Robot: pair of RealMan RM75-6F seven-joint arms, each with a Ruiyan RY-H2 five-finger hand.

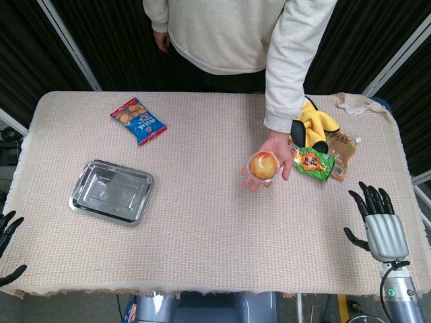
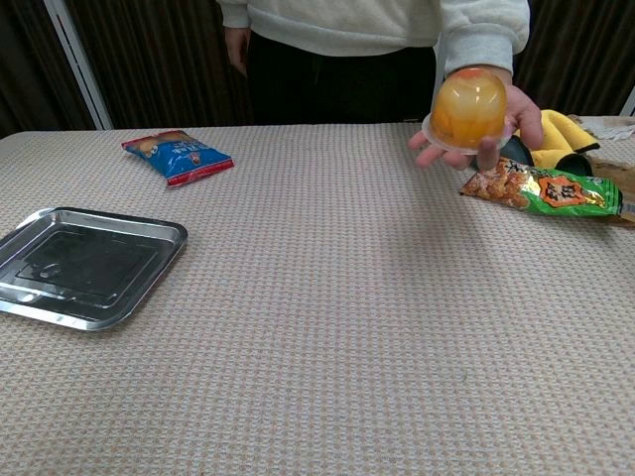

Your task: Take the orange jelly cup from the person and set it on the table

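The person's hand [image 1: 277, 153] holds out an orange jelly cup [image 1: 263, 165] [image 2: 468, 109] above the right half of the table, dome up. My right hand [image 1: 378, 219] hovers open at the table's near right edge, fingers spread and pointing away from me, well short of the cup. My left hand [image 1: 7, 232] shows only as dark fingers at the near left edge, spread and empty. Neither hand appears in the chest view.
A steel tray [image 1: 111, 191] [image 2: 84, 264] lies at the left. A blue snack bag [image 1: 138, 120] [image 2: 178, 156] lies at the far left. A green snack packet [image 1: 312, 163] [image 2: 541, 187], a yellow plush toy [image 1: 313, 121] and a brown pouch [image 1: 341, 147] crowd the right.
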